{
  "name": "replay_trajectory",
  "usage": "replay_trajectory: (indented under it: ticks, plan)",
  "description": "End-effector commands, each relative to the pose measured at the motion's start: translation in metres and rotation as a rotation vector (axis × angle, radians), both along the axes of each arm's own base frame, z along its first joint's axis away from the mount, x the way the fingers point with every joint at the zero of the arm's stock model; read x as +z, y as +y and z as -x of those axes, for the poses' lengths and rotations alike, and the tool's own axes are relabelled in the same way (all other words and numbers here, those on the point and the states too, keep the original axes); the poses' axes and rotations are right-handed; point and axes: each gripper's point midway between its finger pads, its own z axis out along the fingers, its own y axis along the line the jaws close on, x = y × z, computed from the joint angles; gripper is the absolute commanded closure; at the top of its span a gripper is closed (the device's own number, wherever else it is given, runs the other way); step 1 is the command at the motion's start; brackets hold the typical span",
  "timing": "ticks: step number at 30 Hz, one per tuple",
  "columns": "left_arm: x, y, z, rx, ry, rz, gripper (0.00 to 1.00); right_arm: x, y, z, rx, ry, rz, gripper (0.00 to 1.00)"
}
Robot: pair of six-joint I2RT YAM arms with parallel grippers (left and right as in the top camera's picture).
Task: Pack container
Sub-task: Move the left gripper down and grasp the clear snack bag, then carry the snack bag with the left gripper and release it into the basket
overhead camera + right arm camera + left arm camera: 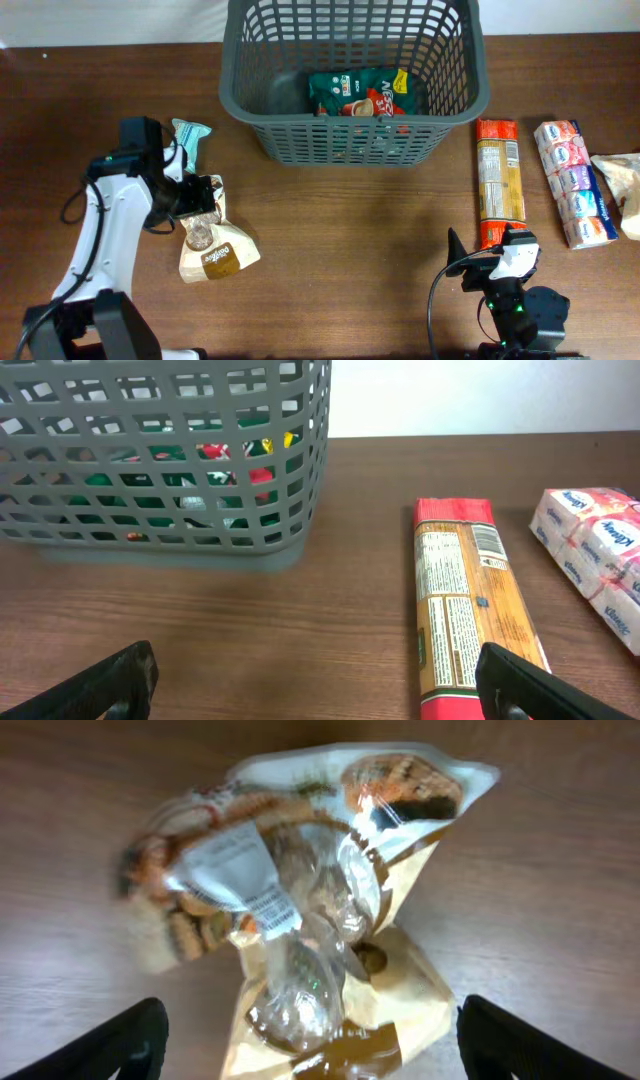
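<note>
The container (350, 140), a green packet (360, 92) inside it, stands well ahead and right of my left gripper (310, 1020). That gripper's fingers are spread wide, with a windowed cookie bag (320, 920) lying between them. My right gripper (315, 665) is also spread, with the container ahead-left and a long pasta packet (465, 610) just ahead-right.

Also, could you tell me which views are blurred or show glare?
Left wrist: the cookie bag is blurred on its left side, with glare on its clear film. Right wrist: the container looks sharp. Overhead: sharp, evenly lit.
</note>
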Motion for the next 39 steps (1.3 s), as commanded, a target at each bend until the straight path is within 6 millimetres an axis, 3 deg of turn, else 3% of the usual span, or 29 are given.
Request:
replay_trajectory:
  ticks: [1,11,18,23,28,33,37,39]
  plan:
    - [-0.027,-0.008,0.006,0.02,0.006,0.047,0.13,-0.002,0.002,0.0,0.011,0.001,-0.003,0.01]
    - [-0.068,-0.007,0.008,0.057,-0.051,0.039,0.07,-0.002,0.002,0.0,0.011,0.001,-0.003,0.01]
    - [-0.07,-0.006,-0.007,0.058,-0.118,0.035,0.11,-0.002,0.002,0.0,0.011,0.001,-0.003,0.01]
    - [-0.085,-0.006,-0.006,0.066,-0.083,0.041,0.11,-0.002,0.002,0.0,0.011,0.001,-0.003,0.01]
    - [-0.097,-0.007,-0.003,0.067,-0.045,0.045,0.38,-0.002,0.002,0.0,0.011,0.001,-0.003,0.01]
    - [-0.098,-0.009,-0.003,0.064,-0.043,0.062,0.98,-0.002,0.002,0.0,0.011,0.001,-0.003,0.01]
    - [-0.087,-0.012,-0.004,0.06,-0.032,0.079,0.98,-0.002,0.002,0.0,0.011,0.001,-0.003,0.01]
    - [-0.069,-0.01,-0.012,0.06,-0.049,0.077,0.98,-0.002,0.002,0.0,0.011,0.001,-0.003,0.01]
